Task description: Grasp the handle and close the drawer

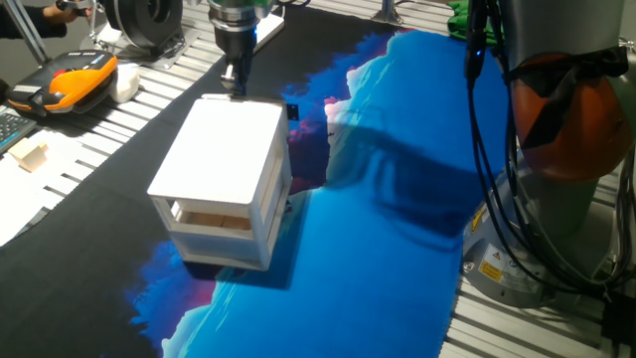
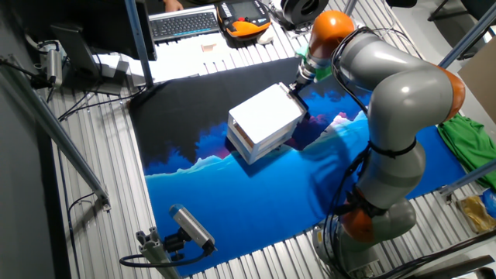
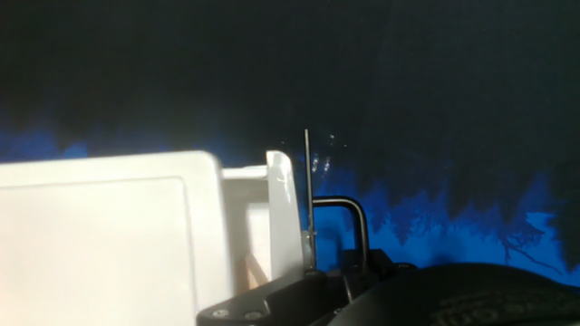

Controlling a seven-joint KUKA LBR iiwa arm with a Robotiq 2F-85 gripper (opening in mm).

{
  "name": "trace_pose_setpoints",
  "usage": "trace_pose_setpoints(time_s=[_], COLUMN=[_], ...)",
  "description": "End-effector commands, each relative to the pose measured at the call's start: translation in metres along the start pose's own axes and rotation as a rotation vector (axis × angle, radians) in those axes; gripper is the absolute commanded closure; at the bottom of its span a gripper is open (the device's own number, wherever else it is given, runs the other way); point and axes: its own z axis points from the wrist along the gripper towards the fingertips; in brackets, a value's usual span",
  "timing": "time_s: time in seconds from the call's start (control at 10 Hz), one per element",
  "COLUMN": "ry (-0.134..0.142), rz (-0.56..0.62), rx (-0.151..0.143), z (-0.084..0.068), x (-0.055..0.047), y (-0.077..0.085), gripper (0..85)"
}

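Observation:
The small white cabinet (image 1: 224,159) stands on the blue and black cloth, also seen in the other fixed view (image 2: 265,116). Its upper drawer (image 3: 281,208) sticks out a narrow gap from the cabinet's far side. A dark metal loop handle (image 3: 349,206) projects from the drawer front. My gripper (image 1: 236,88) hangs at that far edge, fingers close together around the handle (image 2: 297,87). In the hand view its dark body (image 3: 335,267) meets the lower ends of the handle. Tan blocks (image 1: 214,221) show in the upper tier.
An orange and black device (image 1: 79,80) and a small wooden block (image 1: 30,154) lie on the slatted table at the left. The arm's base (image 1: 556,199) with cables stands at the right. A keyboard (image 2: 182,23) and a green cloth (image 2: 469,143) lie off the mat.

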Motion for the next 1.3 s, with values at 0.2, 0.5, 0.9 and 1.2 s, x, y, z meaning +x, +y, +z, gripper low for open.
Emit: trace_pose_setpoints(time_s=[0.2,0.5,0.9,1.2], ry=[-0.003,-0.005,-0.006,-0.008], rz=[-0.005,-0.002,-0.011,-0.018], rx=[-0.004,-0.003,-0.014,-0.018], z=[0.001,0.004,0.001,-0.001], x=[-0.001,-0.002,-0.004,-0.004], y=[0.003,0.014,0.019,0.023], gripper=[85.0,85.0,85.0,85.0])
